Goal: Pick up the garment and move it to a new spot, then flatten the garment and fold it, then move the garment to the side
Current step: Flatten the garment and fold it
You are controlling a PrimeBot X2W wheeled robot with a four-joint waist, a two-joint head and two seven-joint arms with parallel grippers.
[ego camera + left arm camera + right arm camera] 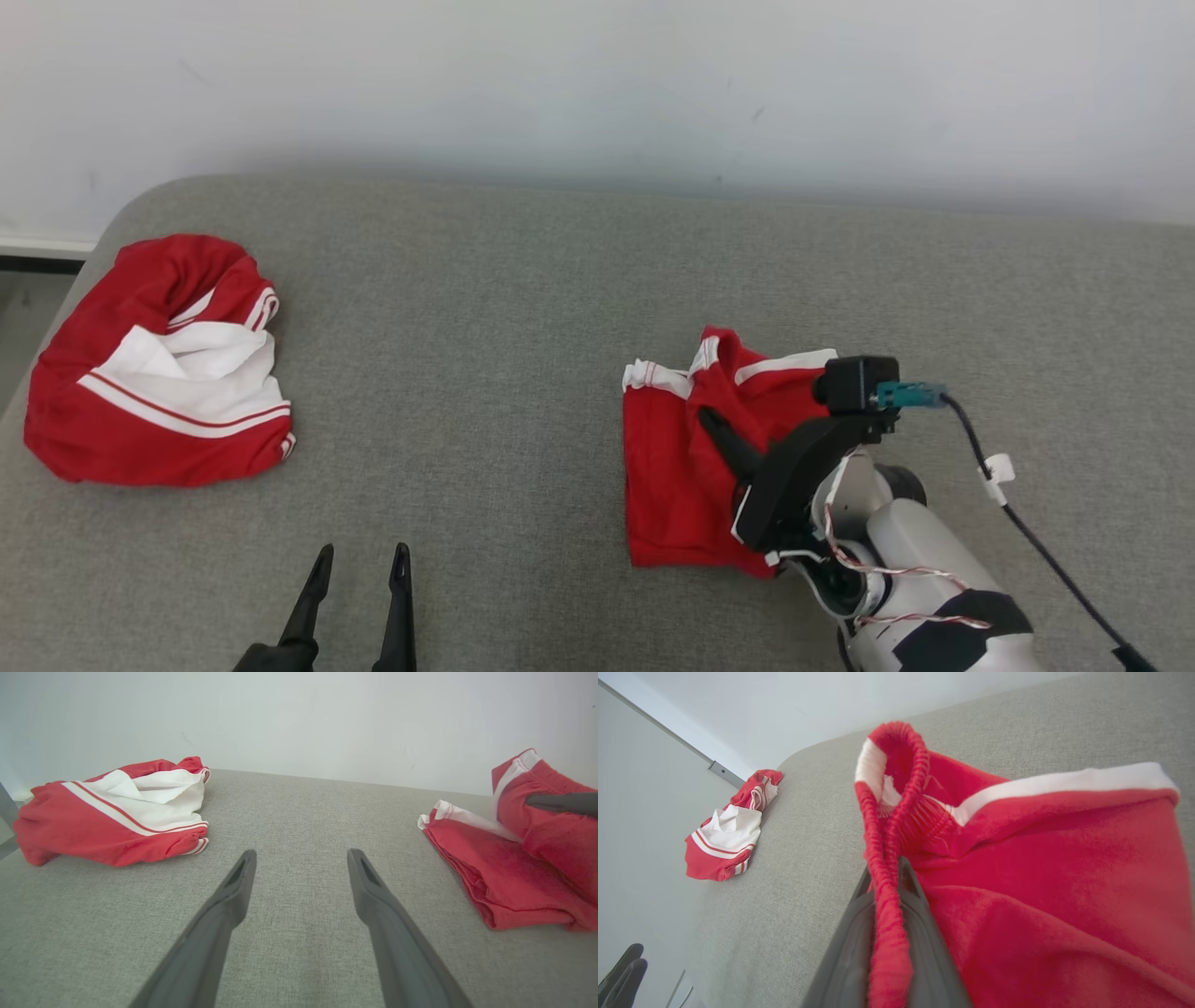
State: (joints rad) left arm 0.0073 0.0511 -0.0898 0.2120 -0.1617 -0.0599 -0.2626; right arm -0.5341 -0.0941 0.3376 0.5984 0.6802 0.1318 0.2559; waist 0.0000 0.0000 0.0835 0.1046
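One gripper's got it: our right gripper [887, 872] is clamped on the waistband [883, 849] of the red shorts [672, 476], lower right of centre in the head view. We see the left gripper [363, 553] wide open and empty, well off to their left.

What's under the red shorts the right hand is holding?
Grey fabric surface shows around the shorts; the right hand pinches their raised waistband. Beneath the folded part is hidden.

Head high, wrists low.
Head looks down on grey surface [523, 280]; right wrist close against garment [1041, 882]; all share red-and-white heap [159, 373].
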